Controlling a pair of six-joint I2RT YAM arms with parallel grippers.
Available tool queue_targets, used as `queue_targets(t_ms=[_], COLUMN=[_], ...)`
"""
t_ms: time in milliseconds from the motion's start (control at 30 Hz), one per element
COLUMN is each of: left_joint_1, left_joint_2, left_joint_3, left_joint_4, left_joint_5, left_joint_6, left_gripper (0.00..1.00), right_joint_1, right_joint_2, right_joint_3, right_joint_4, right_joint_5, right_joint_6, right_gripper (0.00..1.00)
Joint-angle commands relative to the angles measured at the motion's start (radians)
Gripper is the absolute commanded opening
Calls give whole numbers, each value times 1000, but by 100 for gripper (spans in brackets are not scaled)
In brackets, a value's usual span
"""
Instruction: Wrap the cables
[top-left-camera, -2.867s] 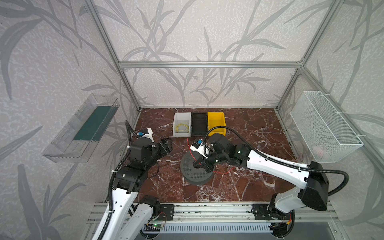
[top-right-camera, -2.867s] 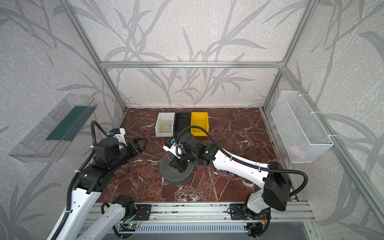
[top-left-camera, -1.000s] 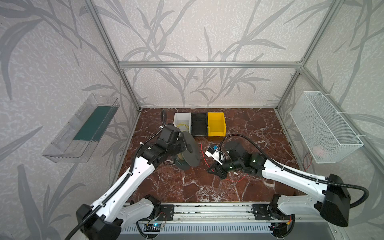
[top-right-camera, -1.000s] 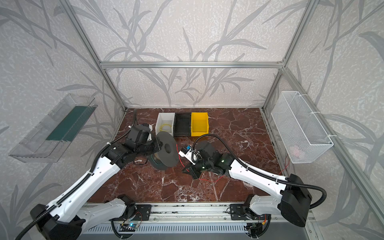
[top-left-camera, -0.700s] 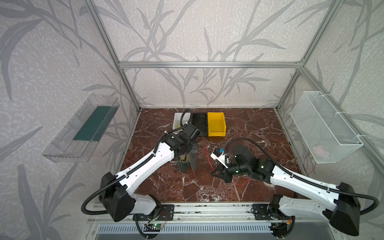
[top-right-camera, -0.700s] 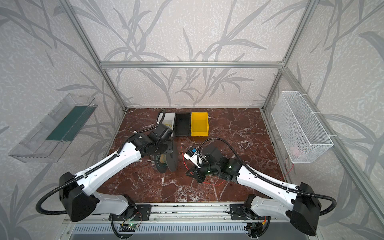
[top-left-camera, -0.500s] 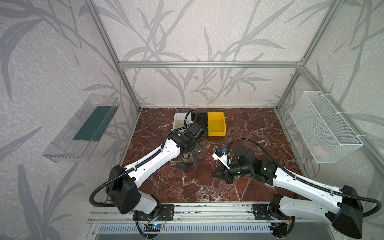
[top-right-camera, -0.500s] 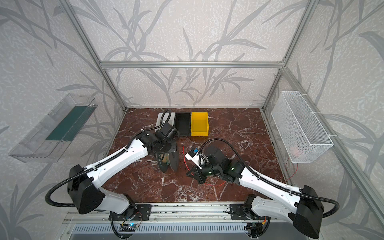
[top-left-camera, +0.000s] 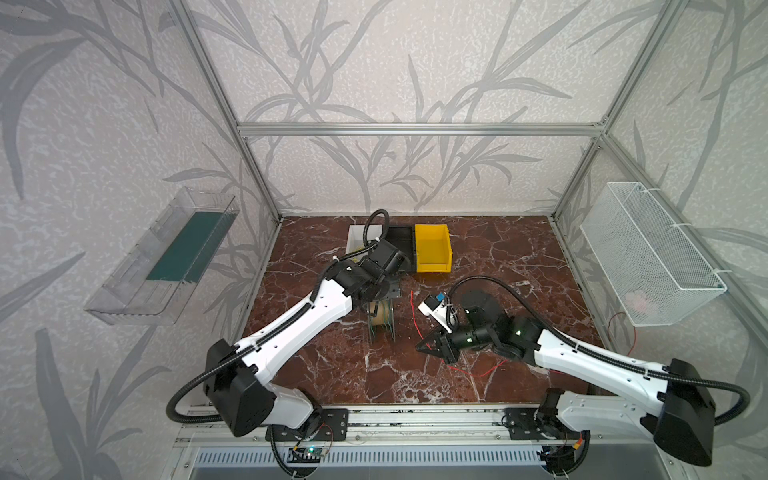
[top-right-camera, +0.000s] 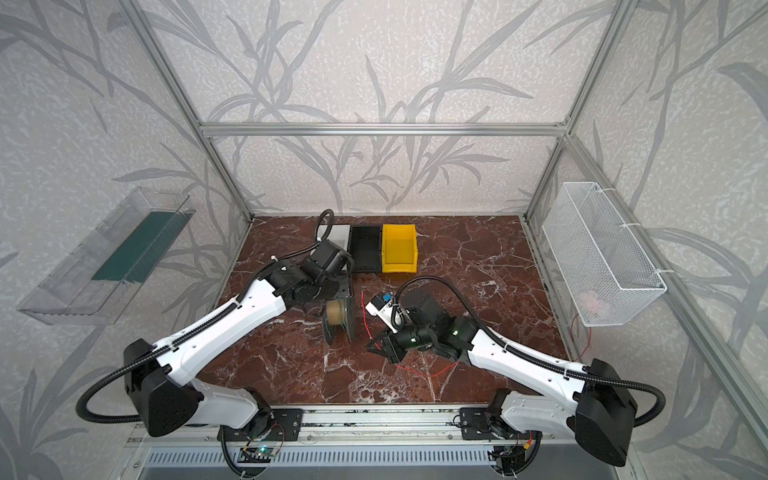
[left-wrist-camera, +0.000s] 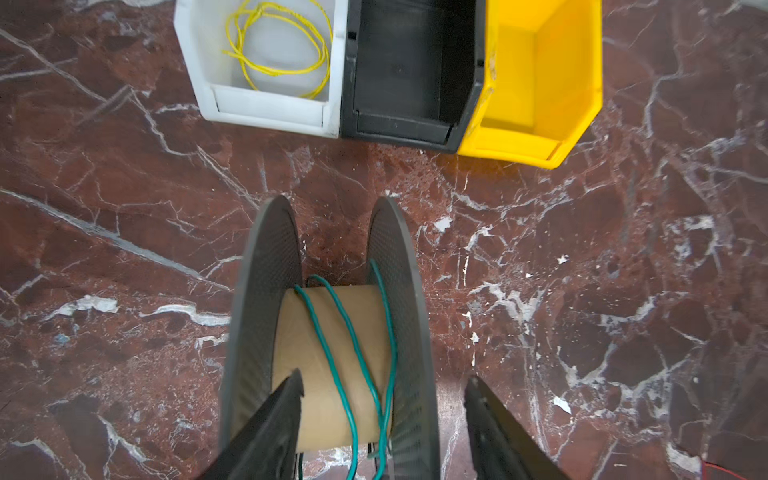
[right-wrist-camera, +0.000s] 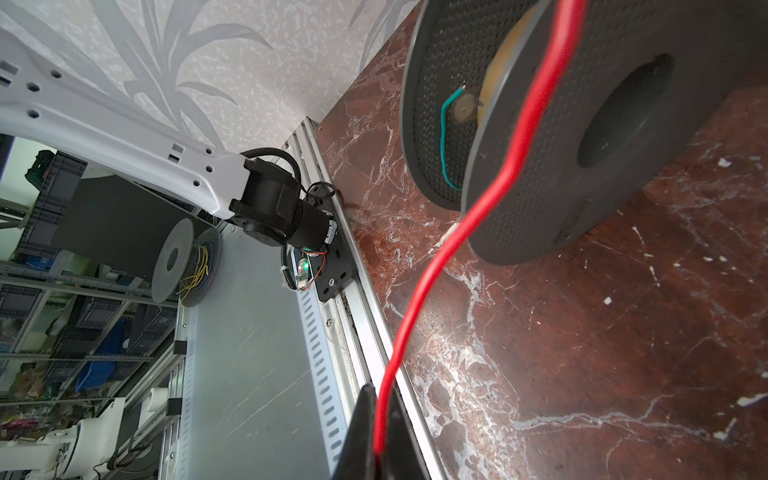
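While your left jaws are standing wide apart on either side of the upright spool (left-wrist-camera: 332, 332) and gripping nothing, your right jaws are pinching the red cable (right-wrist-camera: 419, 286) tight. That cable is trailing over the counter (left-wrist-camera: 124, 208) beside the spool, and the yellow cable (left-wrist-camera: 286, 71) is lying coiled in the white bin (left-wrist-camera: 266, 104).

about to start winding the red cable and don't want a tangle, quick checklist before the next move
1. right hand shut on red cable: ok
2. left hand open: ok
3. its fingers clear of the spool: cannot tell
4. spool standing on edge on the marble table: ok
5. red cable anchored to spool: cannot tell
6. yellow cable out of the way in white bin: ok
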Motion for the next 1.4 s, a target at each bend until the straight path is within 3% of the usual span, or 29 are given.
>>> queue_targets(t_ms=[0, 167, 333, 433, 700, 967, 1367], left_joint_1=[32, 107, 169, 174, 178, 177, 177], left_joint_2=[-96, -221, -300, -319, -333, -339, -285], left_joint_3=[15, 0, -2, -32, -140, -269, -304], left_joint_4=[-70, -100, -156, -149, -24, 77, 90], left_joint_5=[1, 65, 76, 74, 175, 289, 285], left_joint_6=[8, 49, 141, 182, 220, 222, 205], left_gripper=[67, 68, 69, 69, 69, 69, 67], right_joint_1=[17, 75, 103, 151, 195, 201, 207], right_joint_2=[30, 82, 153, 213, 361, 410, 426], right_joint_3=[62, 152, 218, 253, 311, 353, 366], right_joint_4=[40, 11, 21, 22, -20, -43, -14], right_joint_5=[-8, 27, 33, 38, 130, 181, 150], right_joint_6=[47, 75, 192, 279, 369, 353, 307], right_gripper=[0, 0, 0, 0, 0, 0, 0])
